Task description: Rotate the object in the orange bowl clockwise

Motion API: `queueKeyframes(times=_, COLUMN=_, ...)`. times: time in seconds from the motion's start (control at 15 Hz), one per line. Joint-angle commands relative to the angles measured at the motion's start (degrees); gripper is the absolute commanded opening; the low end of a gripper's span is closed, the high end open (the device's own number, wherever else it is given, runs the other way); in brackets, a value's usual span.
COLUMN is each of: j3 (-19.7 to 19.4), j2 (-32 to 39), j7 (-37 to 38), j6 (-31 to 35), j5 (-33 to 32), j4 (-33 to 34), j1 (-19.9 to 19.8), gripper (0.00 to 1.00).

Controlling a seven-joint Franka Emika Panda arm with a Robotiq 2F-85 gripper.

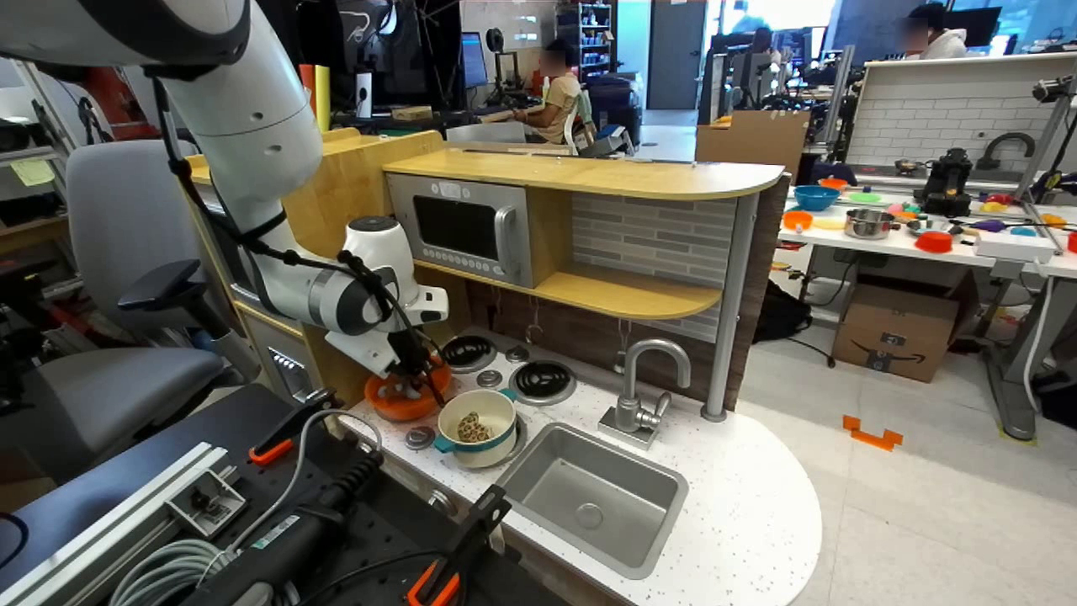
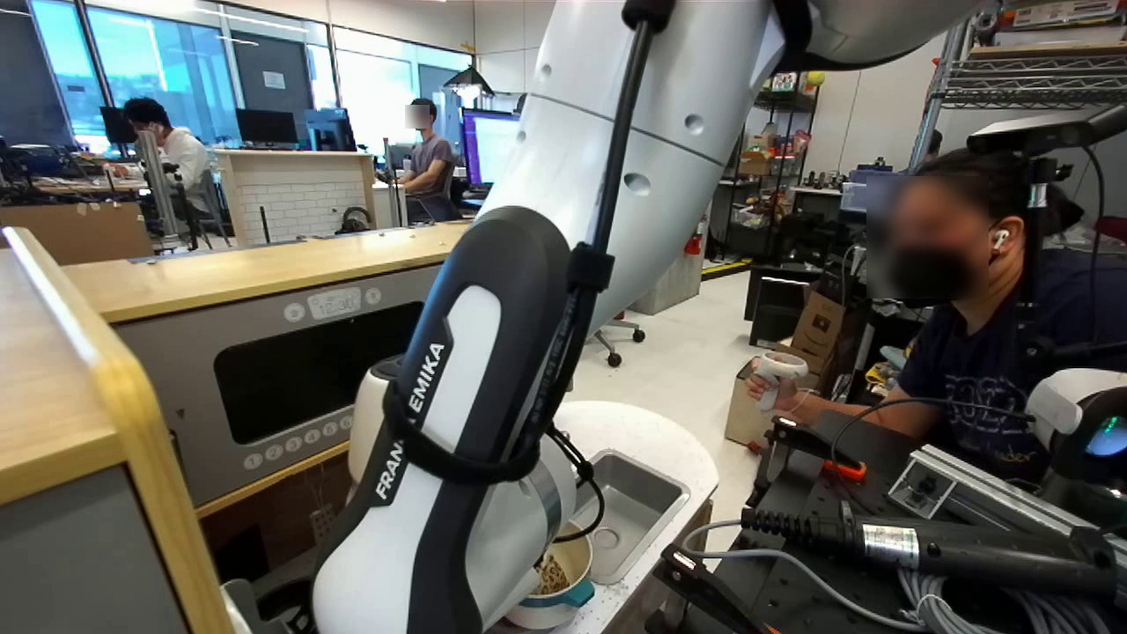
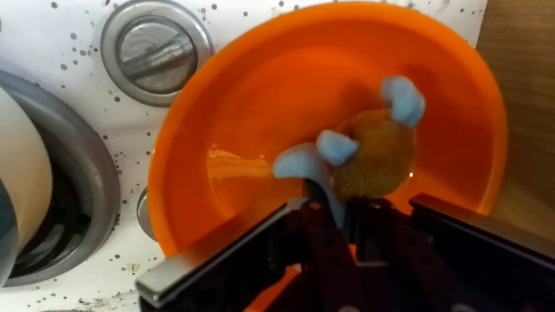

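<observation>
The orange bowl stands on the toy stove's counter and also shows in an exterior view. The object in it is soft-looking, with a round brown body and pale blue limb-like parts. It shows as a small greyish shape in an exterior view. My gripper reaches down into the bowl, also seen in an exterior view. Its fingers are closed round one pale blue part of the object; the brown body lies just beyond the fingertips. The arm hides bowl and gripper in an exterior view.
A cream pot with teal handles and speckled contents stands right beside the bowl. Stove knobs, black burners, a sink and a faucet are nearby. A wooden wall borders the bowl. A microwave shelf hangs above.
</observation>
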Motion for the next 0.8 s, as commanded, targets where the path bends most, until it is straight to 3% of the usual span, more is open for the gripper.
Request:
queueKeyframes(times=0.0, j3=-1.0, j2=-1.8, j7=-3.3, j6=-1.4, j5=-5.0, j4=-0.4, j1=0.4, gripper=0.03)
queueKeyframes(times=0.73, j3=0.6, j2=-4.6, j7=-21.9, j6=-2.0, j5=-22.1, j4=-4.5, j1=-2.0, gripper=0.03)
